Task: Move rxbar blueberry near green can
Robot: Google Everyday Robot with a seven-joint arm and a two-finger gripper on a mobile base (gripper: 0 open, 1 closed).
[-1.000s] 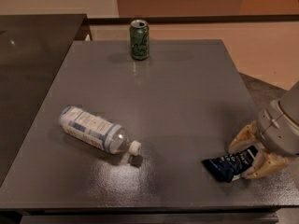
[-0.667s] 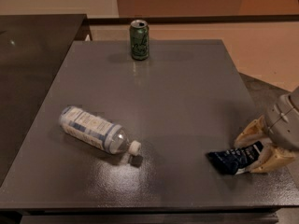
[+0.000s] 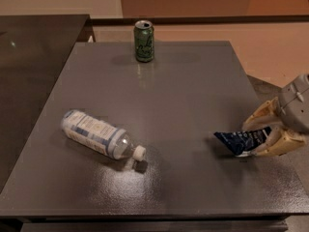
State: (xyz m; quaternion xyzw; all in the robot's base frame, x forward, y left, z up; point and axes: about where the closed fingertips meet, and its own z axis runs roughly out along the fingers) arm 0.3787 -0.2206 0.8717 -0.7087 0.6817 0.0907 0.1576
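The rxbar blueberry (image 3: 235, 141) is a dark navy crinkled wrapper at the table's right side. My gripper (image 3: 257, 138) comes in from the right edge and is shut on the bar's right end, with one tan finger (image 3: 260, 115) above it and one below. It holds the bar a little above the table, with a shadow under it. The green can (image 3: 144, 41) stands upright at the far edge of the table, well away to the upper left of the bar.
A clear plastic bottle (image 3: 99, 135) with a white cap lies on its side at the front left. The grey table (image 3: 183, 86) ends close to the right of my gripper. A dark counter (image 3: 34, 47) adjoins on the left.
My gripper has closed on the bar and raised it off the table, shifting slightly up and to the right. The can and the bottle have not moved.
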